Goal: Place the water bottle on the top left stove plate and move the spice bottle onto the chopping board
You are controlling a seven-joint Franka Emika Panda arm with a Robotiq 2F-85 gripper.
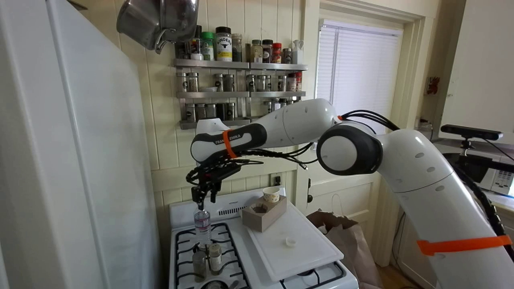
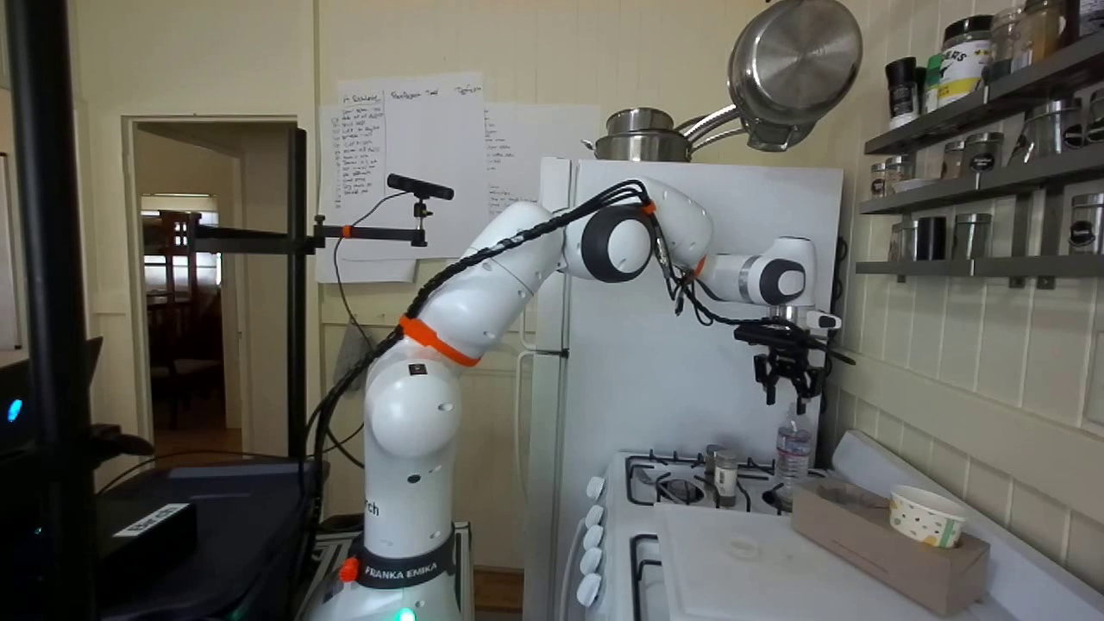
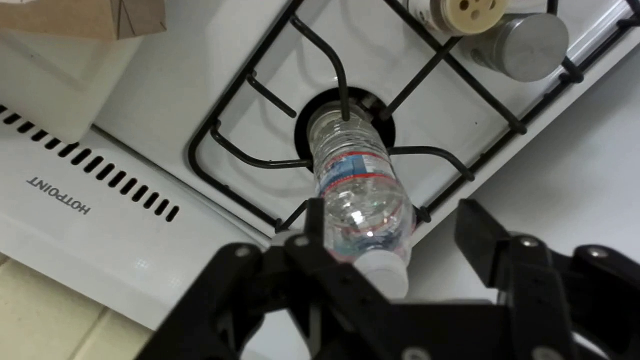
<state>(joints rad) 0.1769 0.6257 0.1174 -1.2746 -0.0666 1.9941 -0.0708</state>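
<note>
The clear water bottle [image 1: 202,226] with a white cap stands upright over the rear left burner [image 3: 303,135], in line with the top left stove plate; it also shows in an exterior view [image 2: 792,453] and the wrist view [image 3: 357,185]. My gripper [image 1: 207,203] is open and empty just above the bottle top. In the wrist view the fingers [image 3: 390,212] are spread, with the bottle nearer the left finger. The spice bottle [image 1: 215,259], pale with a holed cream lid [image 3: 475,14], stands on the grate in front of the water bottle. The white chopping board [image 1: 305,253] lies over the cooktop's right side.
A metal-lidded jar [image 1: 199,265] stands close beside the spice bottle. A cardboard box [image 1: 261,218] holding a paper cup [image 1: 271,194] sits on the board's rear part. A small white round item [image 1: 290,241] lies on the board. The fridge [image 1: 108,160] rises beside the stove; spice shelves [image 1: 213,63] hang behind.
</note>
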